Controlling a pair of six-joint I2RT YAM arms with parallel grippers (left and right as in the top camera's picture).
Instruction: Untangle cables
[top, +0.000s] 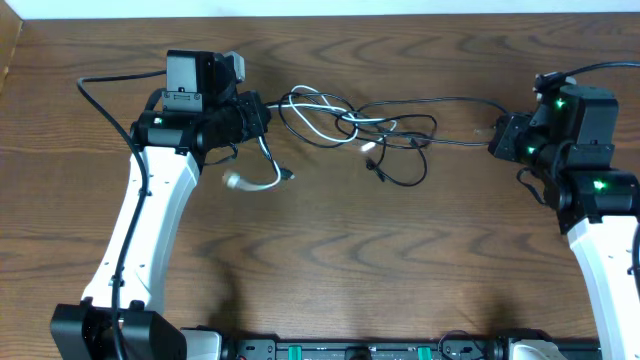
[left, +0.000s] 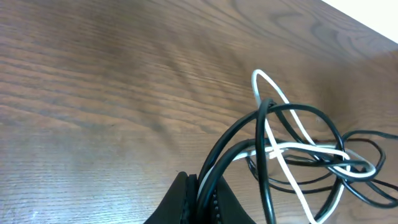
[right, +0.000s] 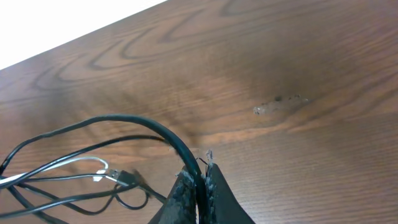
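White arm links (top: 150, 212), black joints (top: 222, 124)

Matt wood-grain table (top: 330, 260), glossy blk & wht cables (top: 365, 125).

The table (top: 330, 260) is showing warm brown wood with darker wavy grain, and a pale scuff (right: 277, 104) is breaking that pattern. The black cables (left: 219, 158) are gleaming a glossy black, while the white cable (left: 297, 147) is running plain white among them. The left arm (top: 150, 220) and right arm (top: 610, 260) are showing white links with black joints, and small green lights (top: 157, 122) are glowing on both. The left gripper (left: 199, 186) and right gripper (right: 198, 171) are showing matte black.
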